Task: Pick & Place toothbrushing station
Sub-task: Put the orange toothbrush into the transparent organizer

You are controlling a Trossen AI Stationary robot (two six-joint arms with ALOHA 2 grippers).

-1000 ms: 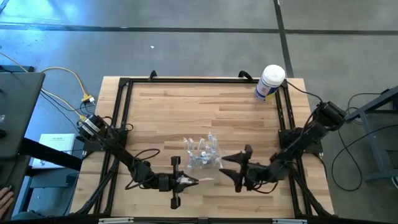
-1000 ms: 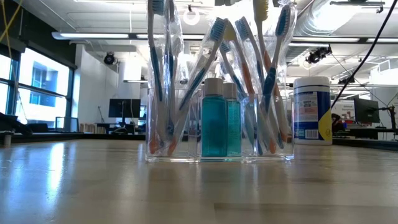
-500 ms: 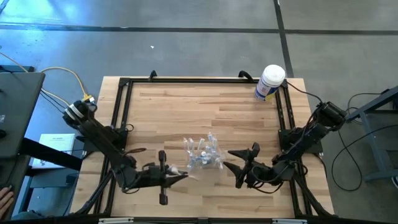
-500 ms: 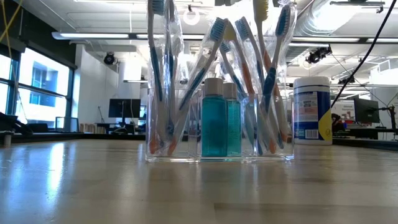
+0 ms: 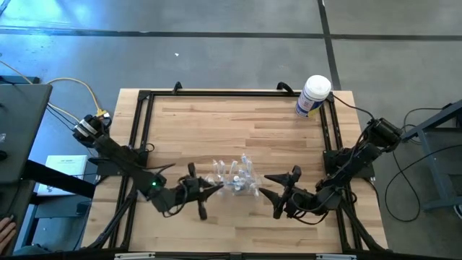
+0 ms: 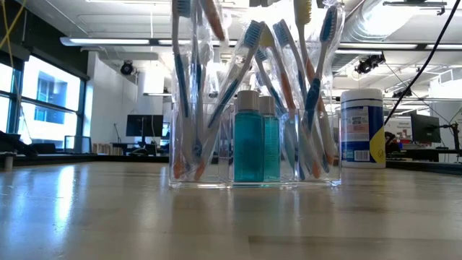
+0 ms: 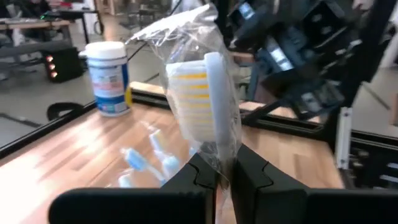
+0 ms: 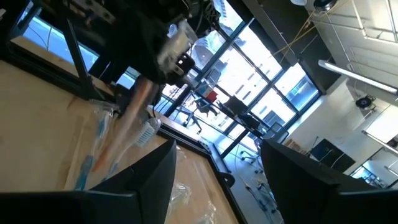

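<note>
Tub stands well apart from toothbrushing station.

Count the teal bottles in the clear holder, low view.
2: one teal bottle at the holder's centre, the second bottle right beside it, partly overlapped. More may hide behind.

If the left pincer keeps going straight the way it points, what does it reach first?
Most likely the clear toothbrush holder: the left pincer, shut on a wrapped toothbrush, points at it from close by. Height is unclear.

toothbrushing station mid-table between both arms, tub at far right corner
</note>
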